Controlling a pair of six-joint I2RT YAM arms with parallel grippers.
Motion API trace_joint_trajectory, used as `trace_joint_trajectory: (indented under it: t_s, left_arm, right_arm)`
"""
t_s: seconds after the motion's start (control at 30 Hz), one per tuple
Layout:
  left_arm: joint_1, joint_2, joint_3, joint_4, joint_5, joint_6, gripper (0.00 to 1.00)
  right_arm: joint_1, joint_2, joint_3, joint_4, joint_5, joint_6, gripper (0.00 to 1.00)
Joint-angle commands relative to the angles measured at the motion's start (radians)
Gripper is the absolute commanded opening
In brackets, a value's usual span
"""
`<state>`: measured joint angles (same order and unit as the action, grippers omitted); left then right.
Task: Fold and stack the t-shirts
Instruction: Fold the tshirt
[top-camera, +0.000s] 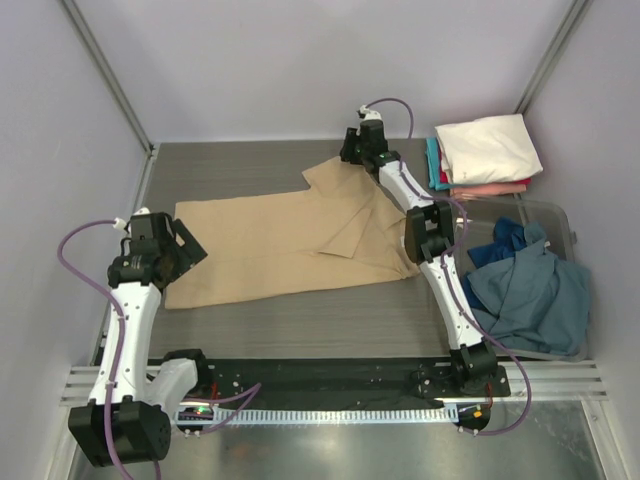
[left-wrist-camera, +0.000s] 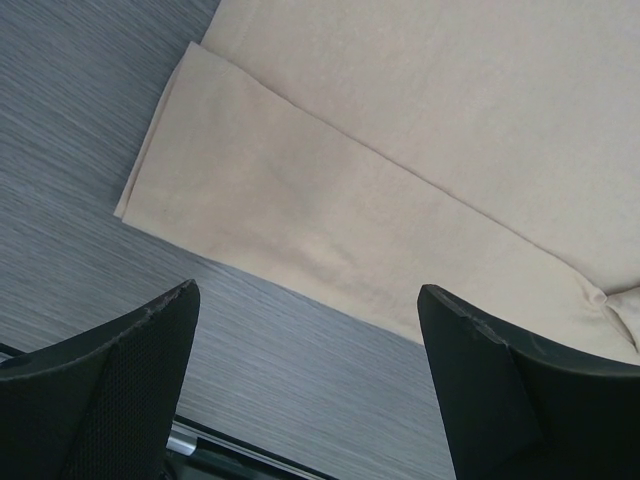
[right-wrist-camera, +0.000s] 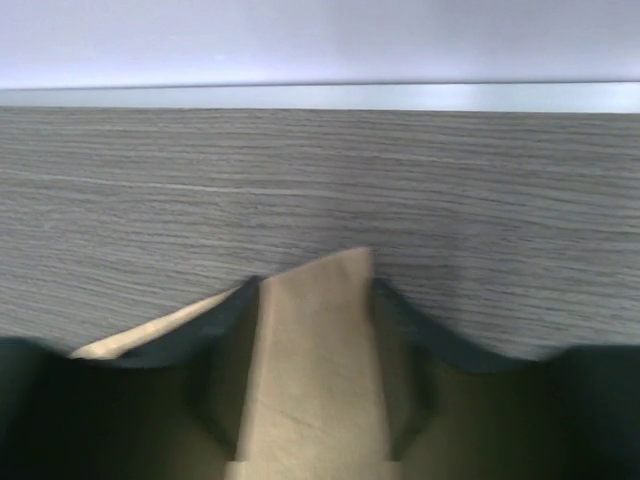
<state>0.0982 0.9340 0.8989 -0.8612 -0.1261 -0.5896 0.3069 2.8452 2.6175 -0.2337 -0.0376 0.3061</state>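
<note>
R wrist view: right gripper (right-wrist-camera: 315, 292) fingers (right-wrist-camera: 412, 350) blurred; tan t-shirt (right-wrist-camera: 310, 380) betw them cut off at bottom edge. L wrist view: shirt runs off top & right edges. Top view: right arm (top-camera: 445, 290) hides shirt's right end; right of shirt, teal t-shirt (top-camera: 433, 162) & pink t-shirt (top-camera: 490, 188) show edges only under cream-white t-shirt (top-camera: 490, 148); bin (top-camera: 565, 215) mostly covered by slate blue t-shirt (top-camera: 530, 290)

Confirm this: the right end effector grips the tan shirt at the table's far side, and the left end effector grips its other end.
Both parts are wrong: the left end effector is open above the tan shirt, per the left wrist view. The right end effector is still closing on it at the far side.
</note>
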Motion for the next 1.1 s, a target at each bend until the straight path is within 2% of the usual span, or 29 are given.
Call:
trace_joint_trajectory:
  t_s: [0.0, 0.07, 0.1, 0.17, 0.33, 0.43, 0.47, 0.53, 0.57, 0.6, 0.7, 0.77, 0.83, 0.93, 1.0, 1.07]
  left_arm:
    - [-0.005, 0.006, 0.008, 0.01, -0.023, 0.017, 0.9]
    - [-0.006, 0.011, 0.009, 0.01, -0.03, 0.017, 0.9]
    - [-0.005, 0.015, 0.009, 0.011, -0.036, 0.016, 0.9]
    - [-0.005, 0.037, 0.018, 0.025, -0.043, 0.02, 0.9]
    - [-0.005, 0.147, 0.096, 0.118, -0.111, -0.002, 0.87]
    - [0.006, 0.322, 0.257, 0.148, -0.175, 0.001, 0.87]
    - [0.018, 0.375, 0.299, 0.143, -0.167, -0.006, 0.87]
    - [0.072, 0.623, 0.435, 0.145, -0.135, -0.016, 0.85]
    - [0.089, 0.624, 0.471, 0.169, -0.113, -0.006, 0.84]
    - [0.122, 0.732, 0.55, 0.219, -0.046, 0.035, 0.84]
    - [0.178, 0.967, 0.696, 0.211, 0.012, 0.062, 0.76]
    - [0.195, 1.043, 0.787, 0.231, 0.092, 0.068, 0.72]
    - [0.204, 1.132, 0.86, 0.234, 0.112, 0.085, 0.71]
    - [0.202, 1.218, 0.922, 0.238, 0.12, 0.091, 0.71]
    - [0.202, 1.247, 0.937, 0.246, 0.177, 0.089, 0.7]
    - [0.201, 1.269, 0.934, 0.26, 0.151, 0.073, 0.67]
  right_arm:
    - [0.009, -0.004, 0.003, 0.007, -0.013, 0.013, 0.42]
    - [0.011, -0.013, -0.013, 0.001, 0.001, 0.004, 0.28]
    - [0.011, -0.02, -0.022, 0.004, 0.008, -0.001, 0.15]
    - [0.011, -0.033, -0.051, 0.008, 0.027, -0.016, 0.02]
    - [0.011, -0.127, -0.193, 0.094, 0.03, -0.039, 0.01]
    - [0.009, -0.209, -0.376, 0.203, 0.03, -0.044, 0.01]
    - [0.009, -0.227, -0.404, 0.218, 0.028, -0.047, 0.01]
    - [0.009, -0.26, -0.46, 0.228, 0.016, -0.045, 0.01]
    - [0.006, -0.267, -0.474, 0.228, 0.012, -0.047, 0.01]
    - [0.006, -0.279, -0.494, 0.229, 0.004, -0.042, 0.01]
    - [0.003, -0.285, -0.508, 0.257, -0.021, -0.027, 0.01]
    - [0.001, -0.287, -0.516, 0.26, -0.047, -0.019, 0.01]
    - [0.0, -0.288, -0.524, 0.26, -0.053, -0.016, 0.01]
    - [-0.003, -0.29, -0.522, 0.26, -0.062, -0.004, 0.01]
    - [-0.005, -0.29, -0.517, 0.261, -0.065, 0.004, 0.01]
    - [-0.005, -0.29, -0.516, 0.261, -0.071, 0.007, 0.01]
